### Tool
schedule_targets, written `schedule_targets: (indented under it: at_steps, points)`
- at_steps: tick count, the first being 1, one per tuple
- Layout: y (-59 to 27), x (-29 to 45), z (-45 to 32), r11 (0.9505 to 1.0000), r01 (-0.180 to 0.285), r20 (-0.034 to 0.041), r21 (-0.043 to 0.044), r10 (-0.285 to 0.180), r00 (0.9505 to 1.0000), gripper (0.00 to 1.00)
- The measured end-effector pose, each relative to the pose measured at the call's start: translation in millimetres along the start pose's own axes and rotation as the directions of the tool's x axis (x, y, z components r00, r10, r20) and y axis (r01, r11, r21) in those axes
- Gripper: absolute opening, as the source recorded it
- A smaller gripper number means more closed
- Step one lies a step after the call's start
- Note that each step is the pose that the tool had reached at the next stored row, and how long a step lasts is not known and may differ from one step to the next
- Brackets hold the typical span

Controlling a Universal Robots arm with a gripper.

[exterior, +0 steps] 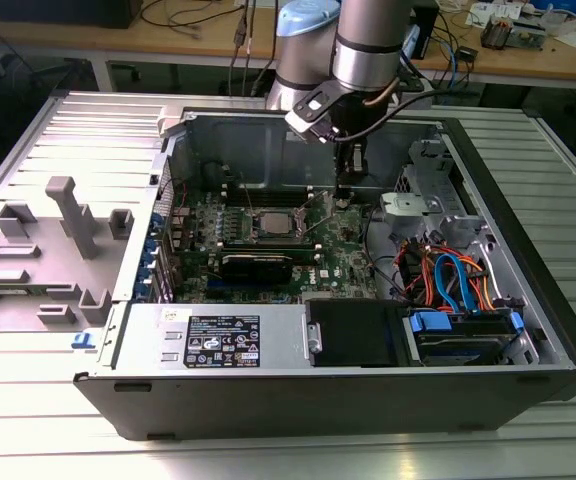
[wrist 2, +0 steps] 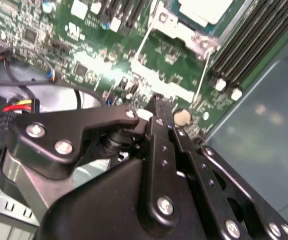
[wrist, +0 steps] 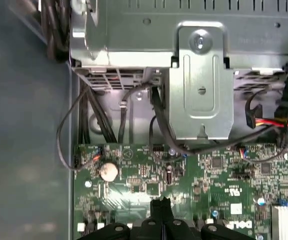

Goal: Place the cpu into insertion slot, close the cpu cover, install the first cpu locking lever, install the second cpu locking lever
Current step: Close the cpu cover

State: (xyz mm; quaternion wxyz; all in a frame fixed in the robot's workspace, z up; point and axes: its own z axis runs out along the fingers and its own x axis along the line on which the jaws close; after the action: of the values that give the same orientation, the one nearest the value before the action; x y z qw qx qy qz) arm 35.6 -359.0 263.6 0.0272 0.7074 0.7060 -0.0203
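The pincer point(wrist: 161, 202) is closed, its two black tips pressed together with nothing visibly between them, and it hangs just above the green circuit board point(wrist: 209, 175) near a round coin battery point(wrist: 109, 171). The cpu point(wrist 2: 204, 9) lies beyond the pincer's tips in the second wrist view, near but clearly apart from them. It is a flat square chip with a dull silver top, and it sits in the insertion slot point(exterior: 273, 238), toward the exterior view's left of the pincer. The cpu cover point(wrist 2: 176, 27), a thin silver-grey frame, appears to lie down around the chip's top. Two thin wire locking levers run closer to the pincer, one point(wrist 2: 140, 46) along the near side of the slot and the other point(wrist 2: 202, 80) beside the long black memory slots. I cannot tell whether either is latched. The chip looks light, stiff and fragile, and is best held by its edges. The levers look springy and slippery, so I judge they are best taken near their free ends.
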Motion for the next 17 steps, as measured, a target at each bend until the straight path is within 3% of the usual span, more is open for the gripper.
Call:
schedule_targets:
  at_steps: [8,17]
  points:
    - [4.2,1.0,12.5,1.0,0.0,0.0,0.0041,0.0,1.0,0.11]
    - [4.2,1.1,13.7,1.0,0.001,0.0001,0.0072,-0.001,1.0,0.11]
